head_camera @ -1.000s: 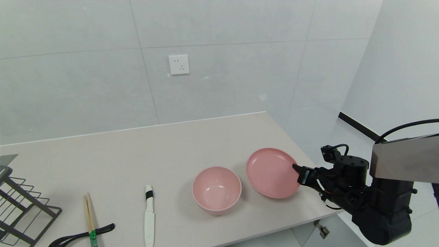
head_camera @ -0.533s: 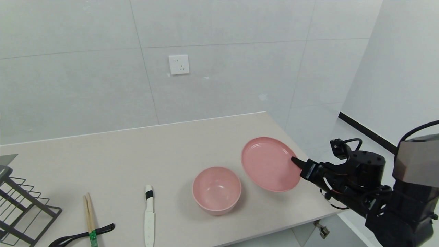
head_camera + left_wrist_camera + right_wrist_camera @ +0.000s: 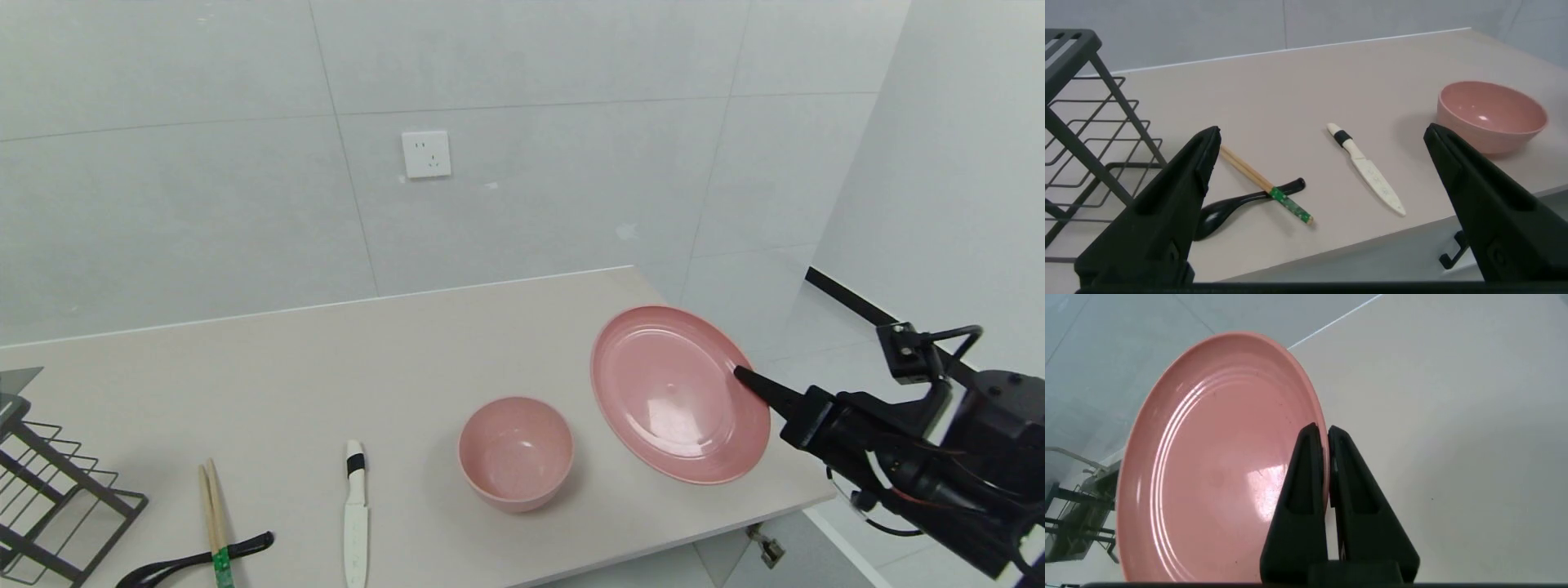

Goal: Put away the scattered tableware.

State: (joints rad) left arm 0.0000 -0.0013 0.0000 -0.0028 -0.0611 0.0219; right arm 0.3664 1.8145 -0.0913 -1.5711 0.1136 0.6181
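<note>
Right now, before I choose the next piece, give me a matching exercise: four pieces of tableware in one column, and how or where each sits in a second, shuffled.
Things:
1. pink plate
2. pink bowl
3. knife
4. chopsticks

States:
A. lying flat on the table between the chopsticks and the pink bowl
B. clamped at its rim by the right gripper, tilted
C. lying across the black spoon
D. standing upright on the table, open side up

Pairs: 1-B, 2-D, 3-A, 4-C

High head view and close right wrist view share plate (image 3: 669, 392)
</note>
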